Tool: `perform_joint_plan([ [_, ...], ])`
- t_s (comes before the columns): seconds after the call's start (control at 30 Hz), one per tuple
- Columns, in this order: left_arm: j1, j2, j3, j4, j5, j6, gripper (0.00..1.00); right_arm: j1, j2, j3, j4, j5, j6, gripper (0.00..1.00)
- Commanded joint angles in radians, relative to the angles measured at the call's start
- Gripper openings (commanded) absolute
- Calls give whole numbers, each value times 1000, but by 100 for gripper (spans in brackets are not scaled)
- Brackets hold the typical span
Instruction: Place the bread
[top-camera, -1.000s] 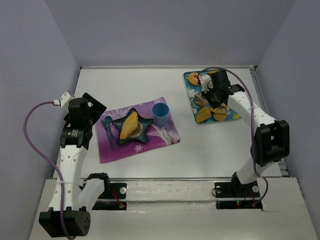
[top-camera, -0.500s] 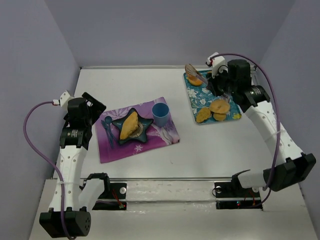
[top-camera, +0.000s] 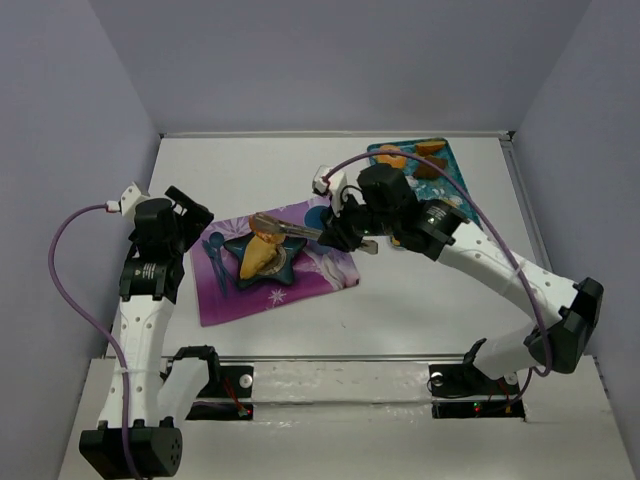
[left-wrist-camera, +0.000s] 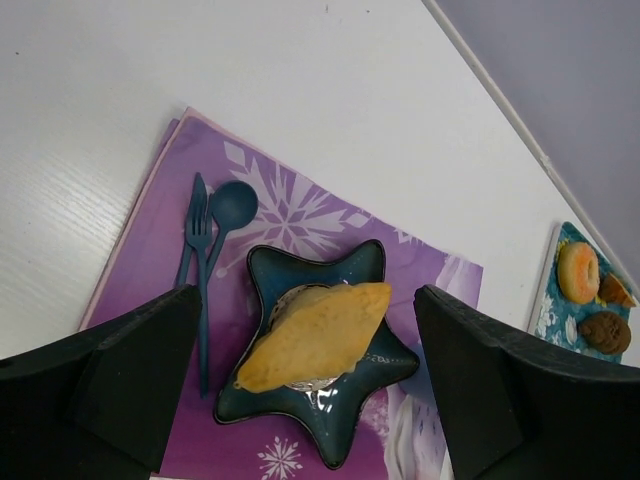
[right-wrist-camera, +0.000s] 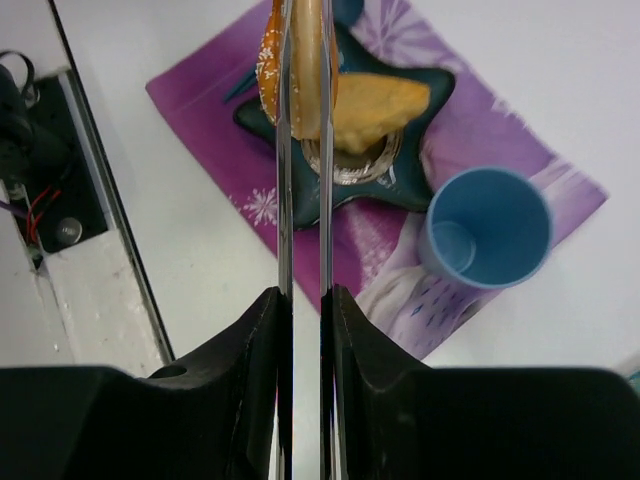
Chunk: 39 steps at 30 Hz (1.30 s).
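My right gripper (top-camera: 347, 231) (right-wrist-camera: 305, 300) is shut on a pair of metal tongs (top-camera: 295, 229) (right-wrist-camera: 284, 170). The tongs' tips pinch a piece of bread (right-wrist-camera: 305, 60) (top-camera: 266, 228) on edge, just above the dark blue star plate (top-camera: 285, 262) (right-wrist-camera: 415, 165). A yellow pastry (top-camera: 256, 257) (left-wrist-camera: 318, 335) (right-wrist-camera: 385, 105) lies across that plate. My left gripper (top-camera: 186, 213) (left-wrist-camera: 305, 375) is open at the mat's left end, with the plate showing between its fingers.
The plate sits on a purple snowflake placemat (top-camera: 310, 280) with a blue fork and spoon (top-camera: 217, 262) (left-wrist-camera: 205, 225). A blue cup (right-wrist-camera: 487, 240) stands beside the plate, under my right arm. A teal tray (top-camera: 452, 158) of donuts and cookies (left-wrist-camera: 580, 272) sits back right.
My right arm has swung left from the teal tray to over the star plate, carrying the bread in the tongs. The left arm has not moved.
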Motion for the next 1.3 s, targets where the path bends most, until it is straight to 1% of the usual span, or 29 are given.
perform_joint_plan([
  [0.0, 5, -25, -20, 32, 32, 23, 99, 37, 31, -48, 48, 42, 99, 19],
  [0.1, 5, -25, -26, 37, 38, 20, 99, 49, 59, -84, 65, 38, 132, 19],
  [0.17, 5, -28, -30, 43, 45, 20, 99, 59, 105, -90, 65, 44, 142, 19],
  [0.3, 5, -38, -31, 46, 45, 21, 99, 68, 174, -94, 65, 90, 149, 20],
  [0.37, 5, -43, -33, 45, 42, 20, 99, 68, 194, -98, 65, 145, 151, 24],
  [0.4, 5, -43, -33, 45, 42, 20, 99, 68, 198, -102, 63, 169, 149, 28],
  [0.43, 5, -44, -33, 45, 42, 20, 99, 68, 203, -104, 63, 176, 151, 29],
  [0.57, 5, -40, -30, 40, 37, 18, 99, 68, 226, -107, 65, 154, 149, 34],
  [0.6, 6, -37, -30, 38, 35, 18, 99, 68, 235, -108, 65, 144, 151, 38],
  [0.63, 5, -35, -28, 37, 34, 18, 99, 68, 240, -108, 65, 139, 151, 39],
  [0.73, 6, -35, -26, 35, 32, 18, 99, 68, 246, -110, 65, 140, 143, 46],
  [0.9, 5, -35, -26, 35, 29, 15, 99, 68, 217, -110, 69, 99, 132, 53],
  [1.03, 6, -32, -26, 38, 31, 15, 99, 68, 185, -113, 69, 102, 134, 56],
  [1.27, 5, -31, -25, 40, 34, 15, 99, 68, 169, -90, 69, 99, 128, 56],
])
